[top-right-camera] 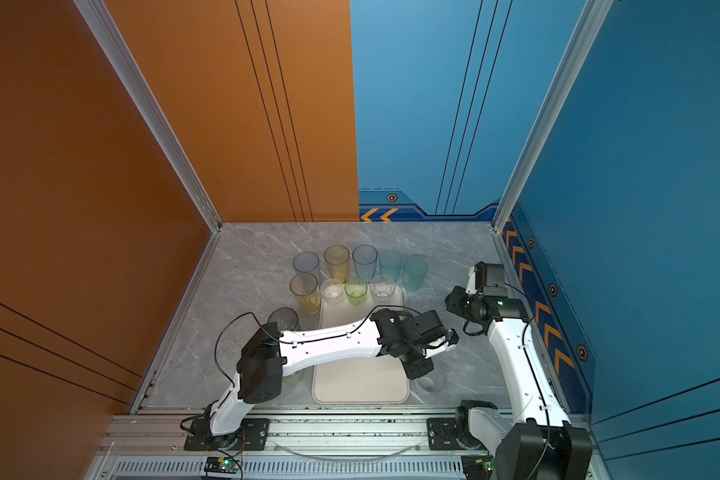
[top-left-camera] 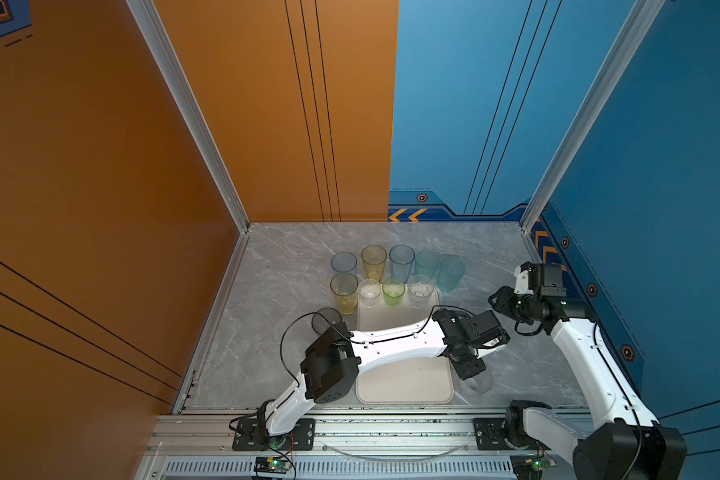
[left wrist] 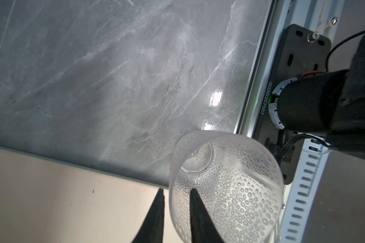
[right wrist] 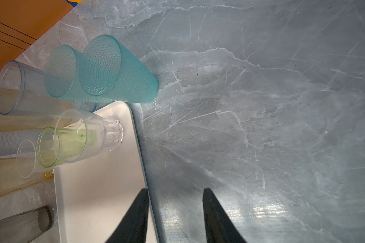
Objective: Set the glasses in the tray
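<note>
Glasses (top-left-camera: 402, 259) stand in two rows at the far end of the tray (top-left-camera: 404, 386). Three short ones sit just inside its far rim, and the taller tinted ones are on the table (top-left-camera: 275, 291) behind them and to the left.

One clear dimpled tumbler (top-left-camera: 482, 385) is apart from the rest, mouth up on the table just beside the tray's near right corner. The left gripper (top-left-camera: 470, 372) reaches across the tray to this tumbler's rim. In the left wrist view its jaws straddle the tumbler's wall: one of its fingers (left wrist: 156, 210) is outside, over the tray's edge, and the other is inside the cup, seen through the plastic. The jaws are narrow, but a sliver of space shows on each side of the wall, so nothing is pinched.

The right gripper (right wrist: 175, 190) is above the table near the tray's right rim, well apart from the tumbler. Its jaws are moderately parted, with only bare marble between them.
</note>
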